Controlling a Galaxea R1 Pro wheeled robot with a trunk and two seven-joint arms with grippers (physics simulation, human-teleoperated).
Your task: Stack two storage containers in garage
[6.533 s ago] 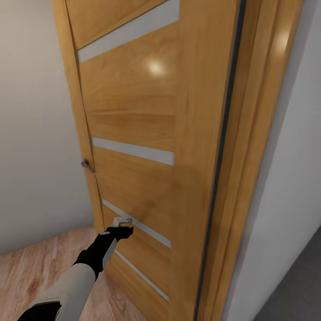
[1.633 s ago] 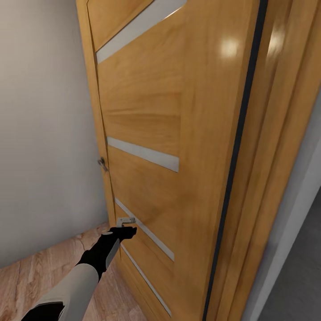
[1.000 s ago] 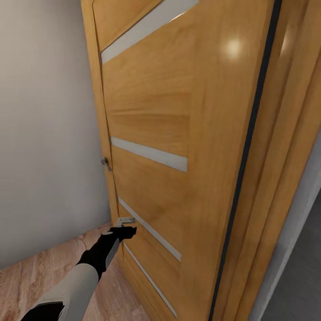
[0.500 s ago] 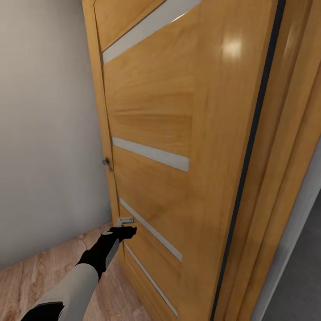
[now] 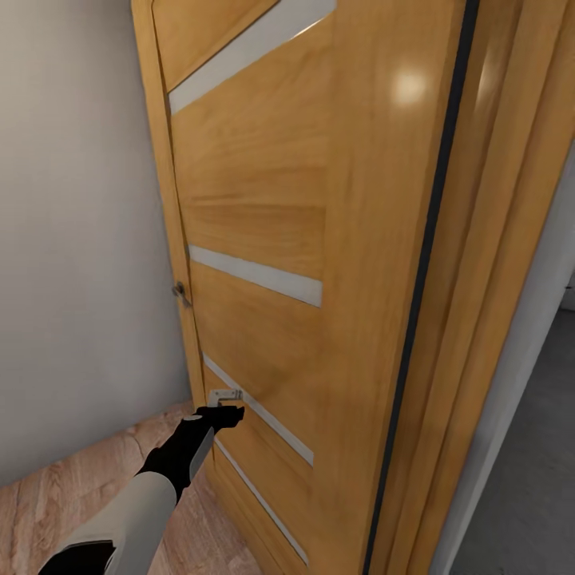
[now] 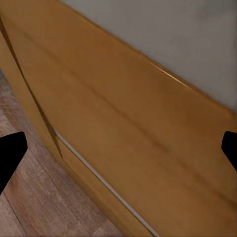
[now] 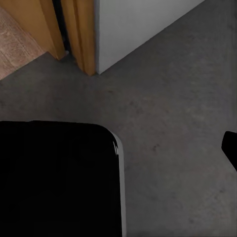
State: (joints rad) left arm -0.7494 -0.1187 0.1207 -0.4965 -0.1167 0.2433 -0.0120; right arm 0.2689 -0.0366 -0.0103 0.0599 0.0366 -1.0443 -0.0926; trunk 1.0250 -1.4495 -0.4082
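Right now my left tool [image 5: 217,414] is stretched out against the lower part of the wooden door [image 5: 263,216], its fingers spread wide apart in the wrist view, likely to push the leaf aside and clear my way. My right tool [image 7: 232,148] hangs over the dark concrete floor [image 7: 168,108] by the door frame [image 7: 81,34]; whether it is apart or together I cannot tell. Neither storage container is with me here.

Head and left wrist views share the door [image 5: 263,216] — close-up.
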